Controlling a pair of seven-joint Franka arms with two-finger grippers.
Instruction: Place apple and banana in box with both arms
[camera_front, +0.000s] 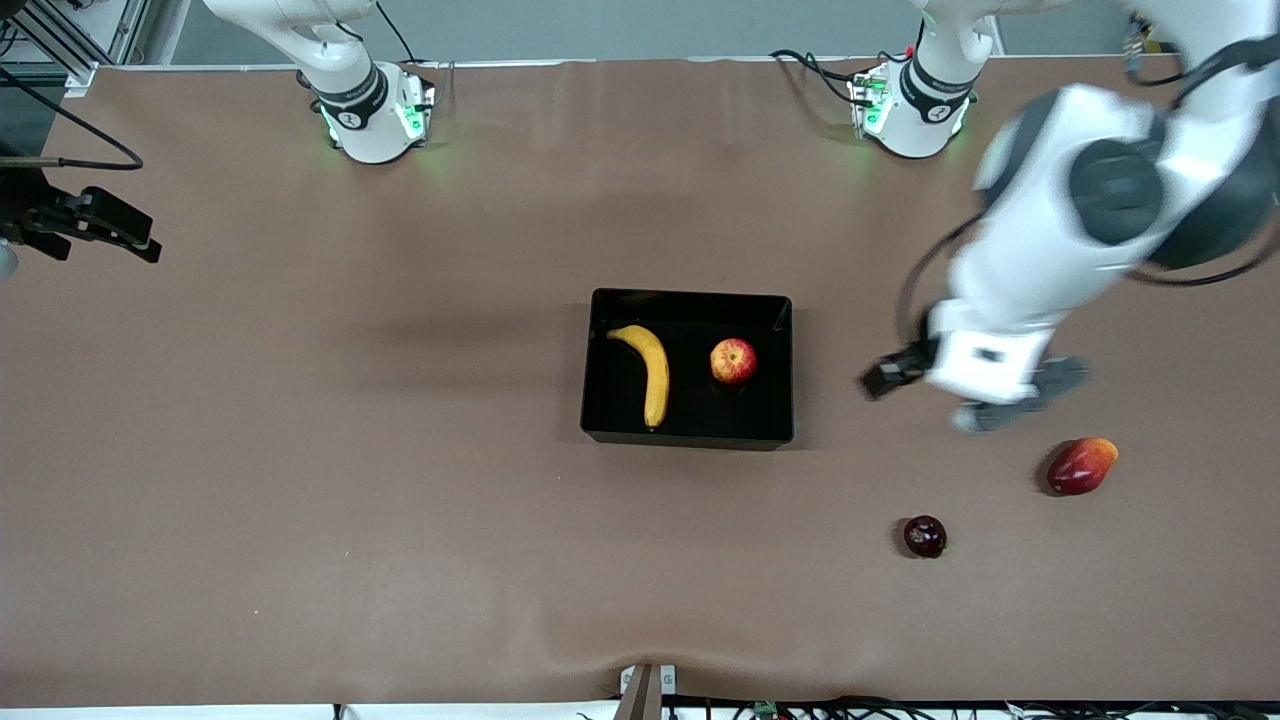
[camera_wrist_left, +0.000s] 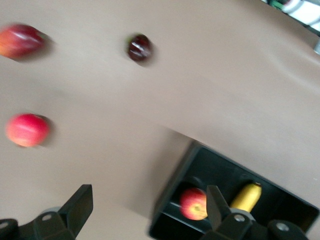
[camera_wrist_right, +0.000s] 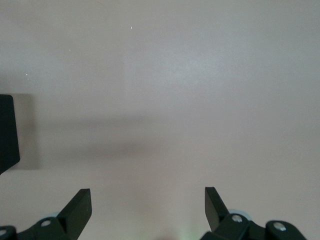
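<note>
The black box (camera_front: 600, 405) stands at the middle of the table. The yellow banana (camera_front: 651, 372) and the red-and-yellow apple (camera_front: 733, 361) lie side by side on its floor. My left gripper (camera_front: 1018, 395) hangs open and empty over bare table, between the box and the left arm's end. The left wrist view shows that gripper (camera_wrist_left: 148, 195) with the box (camera_wrist_left: 172, 197), the apple (camera_wrist_left: 194, 203) and the banana (camera_wrist_left: 246, 196). My right gripper (camera_front: 105, 225) is over the right arm's end of the table; the right wrist view shows it (camera_wrist_right: 147, 195) open and empty above bare table.
An oblong red-orange fruit (camera_front: 1081, 466) and a small dark red round fruit lie toward the left arm's end, nearer the front camera than the box. The left wrist view shows them (camera_wrist_left: 20, 41) (camera_wrist_left: 139, 47) and another round red fruit (camera_wrist_left: 27, 129).
</note>
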